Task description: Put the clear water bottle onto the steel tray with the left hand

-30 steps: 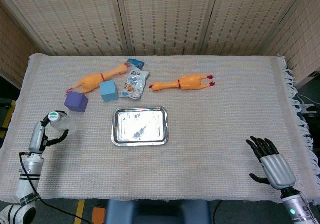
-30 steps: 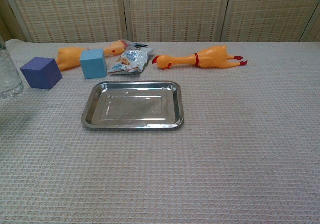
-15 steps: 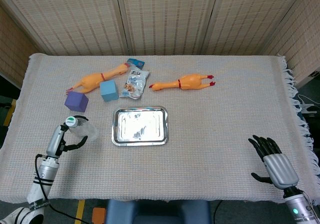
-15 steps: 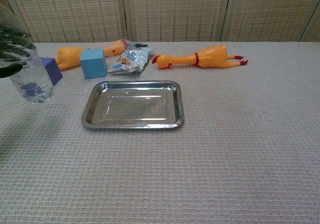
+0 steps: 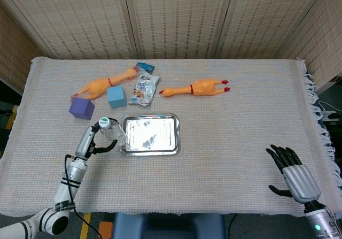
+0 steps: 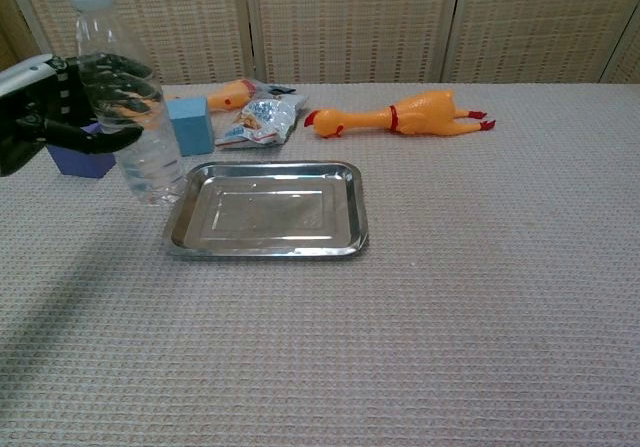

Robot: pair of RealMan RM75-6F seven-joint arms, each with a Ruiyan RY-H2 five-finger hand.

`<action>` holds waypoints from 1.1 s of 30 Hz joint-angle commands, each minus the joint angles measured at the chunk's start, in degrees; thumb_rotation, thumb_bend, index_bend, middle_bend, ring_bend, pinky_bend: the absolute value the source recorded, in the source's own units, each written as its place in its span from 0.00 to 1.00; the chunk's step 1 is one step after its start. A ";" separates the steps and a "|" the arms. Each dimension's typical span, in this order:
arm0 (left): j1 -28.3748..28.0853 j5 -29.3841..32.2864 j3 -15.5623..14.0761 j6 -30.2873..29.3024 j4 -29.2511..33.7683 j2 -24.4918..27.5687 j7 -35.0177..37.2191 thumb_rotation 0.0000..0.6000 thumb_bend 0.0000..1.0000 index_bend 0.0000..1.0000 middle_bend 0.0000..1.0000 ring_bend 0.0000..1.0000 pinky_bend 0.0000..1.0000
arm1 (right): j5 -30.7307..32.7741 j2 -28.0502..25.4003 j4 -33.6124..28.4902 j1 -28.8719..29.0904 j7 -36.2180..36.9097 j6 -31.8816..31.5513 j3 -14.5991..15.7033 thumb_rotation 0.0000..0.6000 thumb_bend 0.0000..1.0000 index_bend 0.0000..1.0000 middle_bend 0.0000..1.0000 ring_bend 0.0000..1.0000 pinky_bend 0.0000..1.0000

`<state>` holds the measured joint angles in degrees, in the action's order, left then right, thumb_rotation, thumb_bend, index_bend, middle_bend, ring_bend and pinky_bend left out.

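My left hand (image 6: 50, 112) grips the clear water bottle (image 6: 125, 107) around its middle and holds it upright, just left of the steel tray (image 6: 355, 207). In the head view the bottle (image 5: 109, 132) with its pale cap hangs at the left rim of the tray (image 5: 175, 137), and my left hand (image 5: 92, 140) wraps it from the left. The tray holds nothing. My right hand (image 5: 295, 176) rests open near the table's front right corner, far from the tray.
A purple cube (image 5: 81, 108) and a blue cube (image 5: 115, 96) sit behind the bottle. Two rubber chickens (image 5: 104, 83) (image 5: 195, 88) and a snack packet (image 5: 144, 87) lie behind the tray. The tablecloth's fringed edge (image 5: 315, 108) is at the right.
My left hand has carried the bottle to the right, from the table's left edge to the tray's left rim. The right hand has barely moved.
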<state>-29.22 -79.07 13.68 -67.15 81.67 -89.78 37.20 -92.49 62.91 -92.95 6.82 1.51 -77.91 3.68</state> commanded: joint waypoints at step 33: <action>-9.68 5.49 2.47 7.82 -13.69 -14.49 -10.50 1.00 0.45 0.00 0.00 0.00 0.12 | 1.59 -0.52 0.39 0.46 1.63 0.99 -0.78 1.00 0.06 0.00 0.00 0.00 0.00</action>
<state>-38.94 -73.66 16.09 -59.47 67.73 -104.45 26.51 -90.90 62.39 -92.57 7.28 3.14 -76.92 2.91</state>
